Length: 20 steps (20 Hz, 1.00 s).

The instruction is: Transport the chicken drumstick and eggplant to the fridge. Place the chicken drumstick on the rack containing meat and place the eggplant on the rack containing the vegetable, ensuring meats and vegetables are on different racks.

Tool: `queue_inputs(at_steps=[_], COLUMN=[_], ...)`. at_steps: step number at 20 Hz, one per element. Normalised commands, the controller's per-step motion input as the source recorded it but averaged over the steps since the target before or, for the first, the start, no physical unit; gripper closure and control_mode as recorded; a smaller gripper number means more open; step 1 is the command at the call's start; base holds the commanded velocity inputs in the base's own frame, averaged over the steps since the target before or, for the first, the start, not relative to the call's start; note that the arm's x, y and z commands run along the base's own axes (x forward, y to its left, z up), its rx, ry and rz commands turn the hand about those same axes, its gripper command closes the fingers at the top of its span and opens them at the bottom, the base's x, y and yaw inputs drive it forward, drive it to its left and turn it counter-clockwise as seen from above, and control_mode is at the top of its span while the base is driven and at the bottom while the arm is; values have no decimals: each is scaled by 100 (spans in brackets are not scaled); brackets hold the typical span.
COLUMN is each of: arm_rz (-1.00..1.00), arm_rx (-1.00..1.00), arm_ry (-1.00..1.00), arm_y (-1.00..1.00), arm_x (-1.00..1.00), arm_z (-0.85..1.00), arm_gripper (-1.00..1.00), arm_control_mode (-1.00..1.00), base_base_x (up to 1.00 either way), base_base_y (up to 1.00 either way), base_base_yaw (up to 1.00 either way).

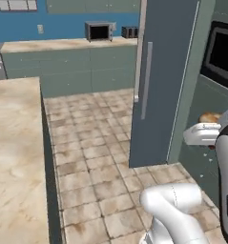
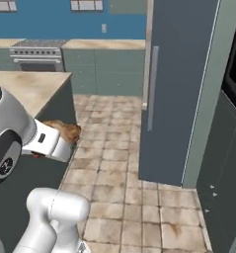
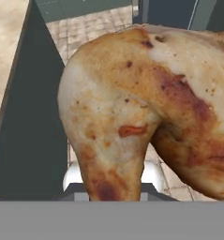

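Gripper: pinched on the chicken drumstick, held in the air.
Drumstick: above tiled floor, just off the counter corner.
Fridge: door shut, apart, ahead.

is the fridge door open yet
No, the fridge door is closed, its flat slate-grey front and vertical handle facing the tiled floor.

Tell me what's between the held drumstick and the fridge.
Bare tiled floor, in the right base view. The gripper holds the drumstick beside the counter, and the fridge door is closed.
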Motion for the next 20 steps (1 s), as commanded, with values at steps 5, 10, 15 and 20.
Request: queue_inputs(at_steps=[5, 10, 15, 20], arm_rz=[0, 0, 0, 0], arm_rx=[0, 0, 0, 0], arm_ry=[0, 0, 0, 0], arm_y=[0, 0, 0, 0], arm_x=[0, 0, 0, 0], arm_z=[0, 0, 0, 0], arm_gripper=[100, 100, 100, 100], arm_control_mode=[100, 100, 100, 100], base_base_x=[100, 100, 100, 100], base_base_y=[-24, -31, -44, 5], base_base_yaw=[38, 26, 13, -1])
